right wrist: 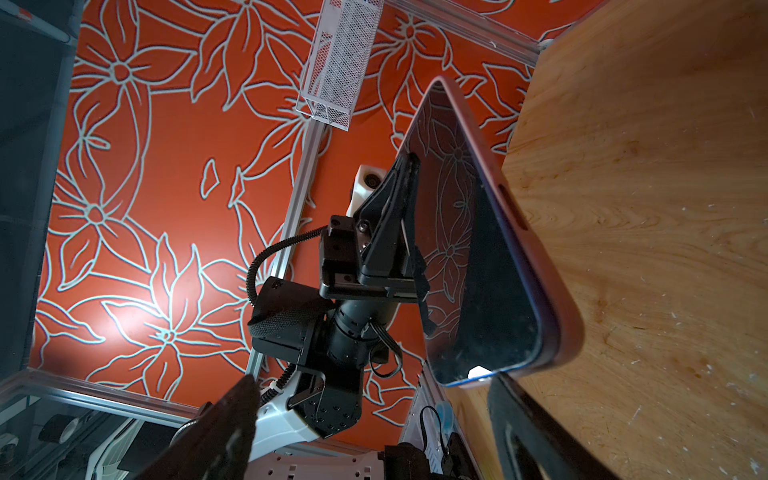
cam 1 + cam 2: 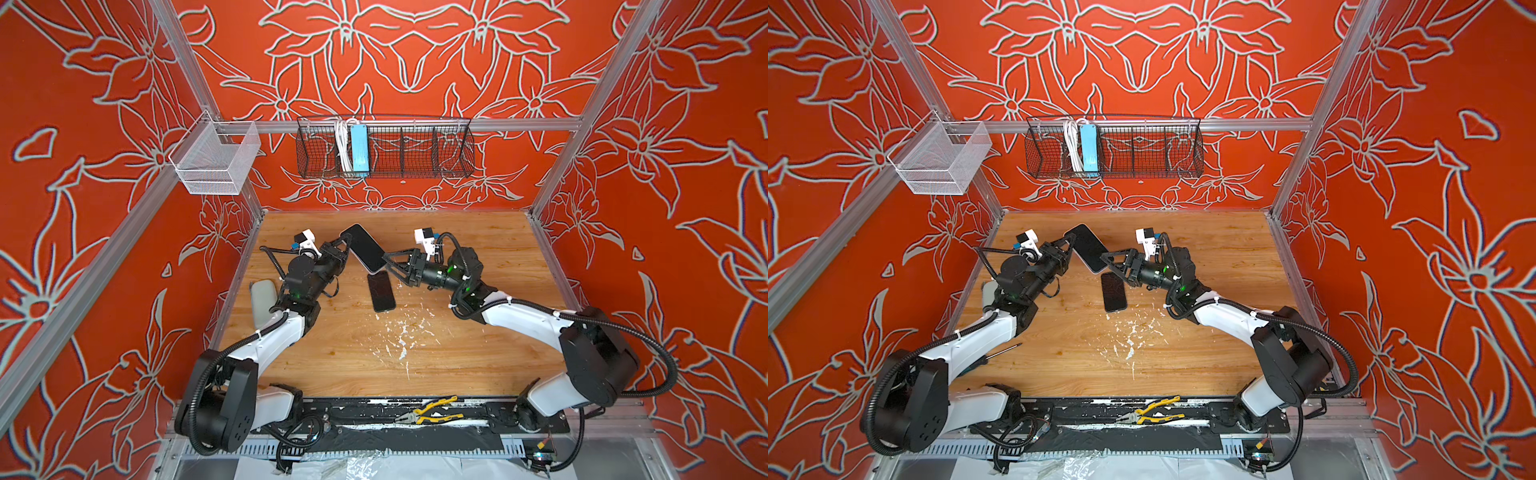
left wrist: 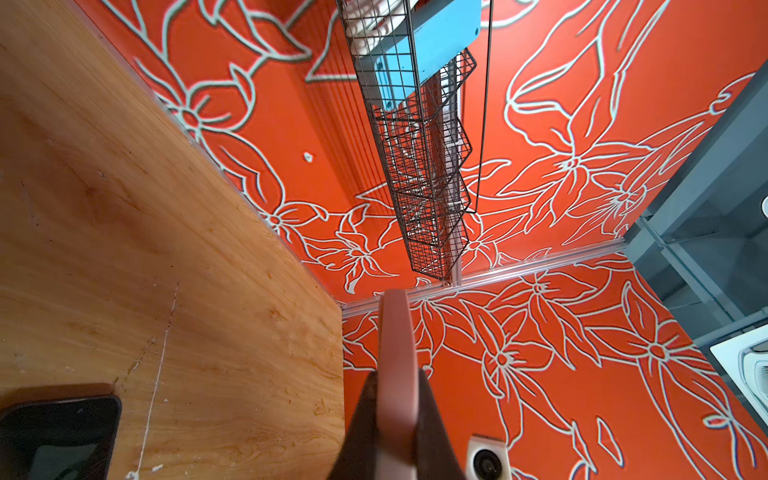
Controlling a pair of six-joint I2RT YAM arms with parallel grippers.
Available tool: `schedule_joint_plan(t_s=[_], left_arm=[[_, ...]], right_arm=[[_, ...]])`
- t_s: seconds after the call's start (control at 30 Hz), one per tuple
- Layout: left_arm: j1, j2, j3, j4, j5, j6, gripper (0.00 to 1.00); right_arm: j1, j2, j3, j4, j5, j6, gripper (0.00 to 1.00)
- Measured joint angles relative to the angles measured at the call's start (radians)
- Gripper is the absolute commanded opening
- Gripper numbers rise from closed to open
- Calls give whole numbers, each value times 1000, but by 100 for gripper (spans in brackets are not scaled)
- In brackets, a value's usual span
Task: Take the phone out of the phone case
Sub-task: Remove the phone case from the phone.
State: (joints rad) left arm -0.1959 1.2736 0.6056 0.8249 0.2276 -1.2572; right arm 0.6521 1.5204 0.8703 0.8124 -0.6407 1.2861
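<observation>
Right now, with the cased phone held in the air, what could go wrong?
1. The left gripper pinches only one edge of the case; a push from the open right gripper might twist it loose.
2. Once freed, the phone could drop onto the other phone lying on the table close by.

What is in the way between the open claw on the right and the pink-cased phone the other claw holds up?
Nothing visible. The open right gripper sits right at the lower end of the phone case, which the left gripper clamps above the table. The black phone lies flat underneath, not between them.
</observation>
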Motion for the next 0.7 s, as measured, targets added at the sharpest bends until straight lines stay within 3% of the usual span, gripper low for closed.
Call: schedule_joint_plan(t_s=[0.7], left_arm=[[-2, 6, 0, 0, 2, 0, 0]], right_arm=[[0, 7, 0, 1, -3, 2, 88]])
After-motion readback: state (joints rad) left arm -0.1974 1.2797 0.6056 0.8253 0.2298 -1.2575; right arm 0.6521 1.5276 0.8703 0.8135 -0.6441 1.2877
